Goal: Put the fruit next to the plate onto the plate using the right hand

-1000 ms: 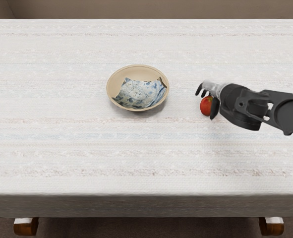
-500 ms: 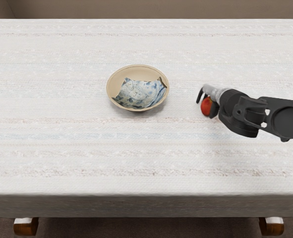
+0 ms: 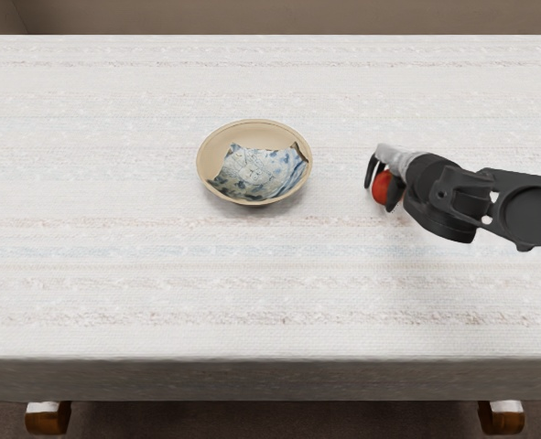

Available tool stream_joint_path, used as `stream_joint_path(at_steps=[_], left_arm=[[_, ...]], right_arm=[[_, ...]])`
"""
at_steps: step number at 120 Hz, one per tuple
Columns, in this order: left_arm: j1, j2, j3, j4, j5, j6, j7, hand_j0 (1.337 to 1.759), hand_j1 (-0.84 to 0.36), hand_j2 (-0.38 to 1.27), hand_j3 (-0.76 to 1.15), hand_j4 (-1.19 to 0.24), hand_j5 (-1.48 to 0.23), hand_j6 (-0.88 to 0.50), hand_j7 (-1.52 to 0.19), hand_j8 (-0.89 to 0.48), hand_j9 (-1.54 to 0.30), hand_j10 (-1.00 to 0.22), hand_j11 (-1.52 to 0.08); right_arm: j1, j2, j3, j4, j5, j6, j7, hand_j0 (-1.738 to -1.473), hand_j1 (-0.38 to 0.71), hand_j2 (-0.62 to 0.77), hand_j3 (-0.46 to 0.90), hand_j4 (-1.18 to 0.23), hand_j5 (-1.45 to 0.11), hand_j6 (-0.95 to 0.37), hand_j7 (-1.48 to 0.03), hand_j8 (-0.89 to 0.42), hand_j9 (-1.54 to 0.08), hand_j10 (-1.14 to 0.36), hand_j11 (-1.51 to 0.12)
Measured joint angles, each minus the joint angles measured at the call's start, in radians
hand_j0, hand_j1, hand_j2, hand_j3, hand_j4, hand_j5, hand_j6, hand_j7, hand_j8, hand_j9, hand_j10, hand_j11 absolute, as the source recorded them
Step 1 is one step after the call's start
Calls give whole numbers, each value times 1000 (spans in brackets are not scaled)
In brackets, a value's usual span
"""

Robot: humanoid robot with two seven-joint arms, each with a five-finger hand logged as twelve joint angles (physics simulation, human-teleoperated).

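One second changes little: the right hand (image 3: 396, 174) has its fingers (image 3: 372, 167) wrapped around the red fruit (image 3: 379, 187), now slightly higher, well right of the plate (image 3: 206, 151). Probably ready to carry.

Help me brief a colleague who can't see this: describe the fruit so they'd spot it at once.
On the pale table sits a tan plate with a blue-and-white centre. To its right, the dark right hand reaches in from the picture's right edge. The fruit is the small red ball clasped in that hand, the only red thing there.
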Motion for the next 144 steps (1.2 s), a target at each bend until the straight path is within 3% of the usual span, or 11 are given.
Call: stream_joint_path(at_steps=[39,80,95,116,129,144], left_arm=[[1,0,1,0,0,0,0,1658,349,0,0,0,0,0,0,0,0,0,0],[1,0,0,0,0,0,0,1658,349,0,0,0,0,0,0,0,0,0,0],[0,0,0,0,0,0,0,1658,349,0,0,0,0,0,0,0,0,0,0],[0,0,0,0,0,0,0,1658,349,0,0,0,0,0,0,0,0,0,0],[0,0,0,0,0,0,0,1658,349,0,0,0,0,0,0,0,0,0,0],[0,0,0,0,0,0,0,1658,349,0,0,0,0,0,0,0,0,0,0]], right_arm=[[110,58,37,3,4,3,0,-1652,253,165,1,-724,-990,-432,-961,-298,-987,-516,-1003],[183,204,37,1,-69,3,4,-1653,244,160,1,-713,-1026,-431,-968,-288,-1009,-514,-1019],[183,234,39,-4,-90,-3,45,-1654,231,150,2,-708,-1040,-440,-971,-286,-1026,-513,-1035],[137,256,38,-68,-104,-54,134,-1652,221,112,0,-721,-1015,-446,-970,-303,-1017,-524,-1036],[101,273,38,-107,-108,-65,157,-1652,219,103,0,-729,-1001,-449,-970,-308,-1010,-528,-1034],[68,288,37,-140,-105,-80,174,-1653,260,186,1,-727,-999,-423,-967,-283,-1005,-507,-1023]])
